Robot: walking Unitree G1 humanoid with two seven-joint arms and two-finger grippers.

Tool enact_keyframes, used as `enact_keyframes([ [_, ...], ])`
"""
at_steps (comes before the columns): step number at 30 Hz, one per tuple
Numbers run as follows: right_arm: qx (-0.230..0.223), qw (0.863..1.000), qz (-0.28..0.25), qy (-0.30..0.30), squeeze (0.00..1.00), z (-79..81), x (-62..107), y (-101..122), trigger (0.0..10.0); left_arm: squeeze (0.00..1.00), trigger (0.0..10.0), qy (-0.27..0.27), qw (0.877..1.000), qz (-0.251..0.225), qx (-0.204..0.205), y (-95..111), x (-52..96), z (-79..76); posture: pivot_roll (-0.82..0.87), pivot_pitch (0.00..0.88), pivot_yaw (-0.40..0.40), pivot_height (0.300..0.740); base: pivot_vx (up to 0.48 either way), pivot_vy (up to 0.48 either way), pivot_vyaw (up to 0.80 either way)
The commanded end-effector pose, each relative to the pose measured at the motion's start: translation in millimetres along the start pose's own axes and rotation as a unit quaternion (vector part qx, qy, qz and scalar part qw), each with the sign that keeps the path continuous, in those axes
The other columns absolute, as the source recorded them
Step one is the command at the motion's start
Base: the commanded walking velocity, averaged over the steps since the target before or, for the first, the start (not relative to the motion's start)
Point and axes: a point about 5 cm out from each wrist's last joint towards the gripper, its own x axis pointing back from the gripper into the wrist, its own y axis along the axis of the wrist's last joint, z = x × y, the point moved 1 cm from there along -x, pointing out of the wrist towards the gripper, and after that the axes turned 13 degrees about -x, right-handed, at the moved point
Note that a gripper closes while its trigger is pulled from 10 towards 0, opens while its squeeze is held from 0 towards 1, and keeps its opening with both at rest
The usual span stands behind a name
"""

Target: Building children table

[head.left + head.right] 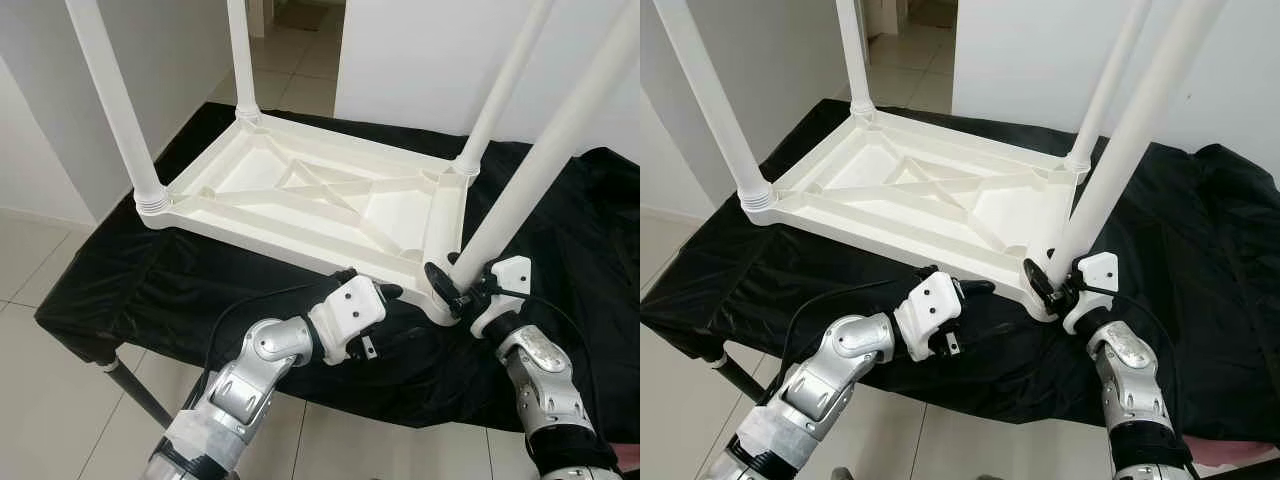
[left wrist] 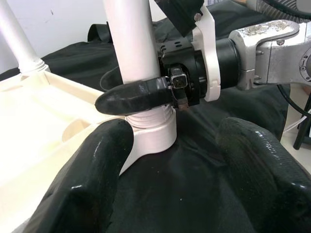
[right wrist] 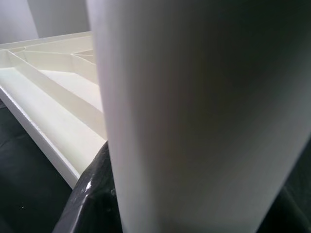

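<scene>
White kids' tabletop (image 1: 300,195) is flipped upside down on a black cloth (image 1: 150,280), all four legs sticking up. Right gripper (image 1: 455,290) has its jaws clamped around the near-right leg (image 1: 530,170) just above the socket. Left gripper (image 1: 385,297), jaws open, sits at the tabletop's near edge just left of that corner.

Right tool (image 1: 447,285) clamped (fingers closed); left tool (image 1: 392,293) spread, hovering beside.

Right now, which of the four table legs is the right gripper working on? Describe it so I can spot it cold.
Find the white tabletop lying upside down on the black cloth, four legs pointing up. The one you want is the leg at the corner nearest the robot on its right side. Alone among them, it has the right gripper clamped around its base.
</scene>
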Motion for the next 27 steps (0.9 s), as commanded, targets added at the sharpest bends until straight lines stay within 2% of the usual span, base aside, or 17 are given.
enact_keyframes([
  [1,-0.009,1.000,0.012,0.014,0.00,0.6,1.0,-6,0.0,0.00,10.0,0.008,1.000,0.000,-0.003,3,-2.1,1.2,-0.06,0.000,-0.047,0.740,0.000,0.000,0.00],
  [3,-0.011,1.000,0.011,0.012,0.00,-0.4,1.4,-6,0.0,0.00,10.0,0.008,1.000,0.001,-0.003,3,-2.3,0.8,-0.06,0.000,-0.047,0.740,0.000,0.000,0.00],
  [4,-0.015,1.000,0.010,0.010,0.00,-0.8,1.8,-5,7.5,0.00,10.0,0.008,1.000,0.001,-0.003,2,-2.5,0.4,-0.06,0.000,-0.047,0.740,0.000,0.000,0.00],
  [5,-0.015,1.000,0.007,0.002,0.00,-2.0,2.1,-5,7.5,0.00,10.0,0.008,1.000,0.002,-0.003,2,-2.6,0.3,-0.06,0.000,-0.047,0.740,0.000,0.000,0.00],
  [6,-0.019,1.000,0.004,-0.005,0.00,-2.6,2.1,-4,10.0,0.00,10.0,0.008,1.000,0.002,-0.003,2,-2.8,0.4,-0.07,0.000,-0.047,0.740,0.000,0.000,0.00],
  [14,-0.039,0.998,-0.014,-0.042,0.00,-2.8,-0.8,2,10.0,0.00,10.0,0.008,1.000,0.000,-0.001,2,-3.6,1.4,-0.07,0.000,-0.046,0.740,0.000,0.000,0.00],
  [16,-0.038,0.995,-0.040,-0.084,0.00,1.5,-3.4,5,10.0,0.00,10.0,0.007,1.000,0.000,-0.001,2,-4.7,1.5,-0.08,0.000,-0.046,0.740,0.000,0.000,0.00],
  [18,-0.051,0.982,-0.068,-0.168,0.00,4.2,-3.1,6,10.0,0.00,10.0,0.007,1.000,-0.001,0.000,2,-5.7,2.0,-0.08,0.000,-0.045,0.740,0.000,0.000,0.00],
  [21,-0.057,0.977,-0.066,-0.192,0.00,5.4,-2.8,4,10.0,0.00,10.0,0.007,1.000,-0.001,-0.001,2,-6.0,2.2,-0.08,0.000,-0.045,0.740,0.000,0.000,0.00],
  [23,-0.061,0.962,-0.060,-0.257,0.00,4.5,-0.6,-1,10.0,0.00,10.0,0.006,1.000,-0.002,0.000,2,-6.4,2.0,-0.08,0.000,-0.044,0.740,0.000,0.000,0.00],
  [24,-0.061,0.962,-0.060,-0.257,0.00,4.5,-0.6,-1,10.0,0.00,10.0,0.006,1.000,-0.002,0.000,2,-6.4,2.0,-0.08,0.000,-0.044,0.740,0.000,0.000,0.00],
  [25,-0.067,0.944,-0.069,-0.314,0.00,3.3,1.9,-4,10.0,0.00,10.0,0.006,1.000,-0.003,0.000,3,-6.5,1.9,-0.08,0.000,-0.043,0.740,0.000,0.000,0.00],
  [26,-0.067,0.944,-0.069,-0.314,0.00,3.3,1.9,-4,10.0,0.00,10.0,0.006,1.000,-0.003,0.000,3,-6.5,1.9,-0.08,0.000,-0.043,0.740,0.000,0.000,0.00],
  [27,-0.074,0.928,-0.075,-0.358,0.00,3.6,3.9,-6,10.0,0.00,10.0,0.006,1.000,-0.003,0.000,3,-6.8,1.6,-0.08,0.000,-0.043,0.740,0.000,0.000,0.00],
])
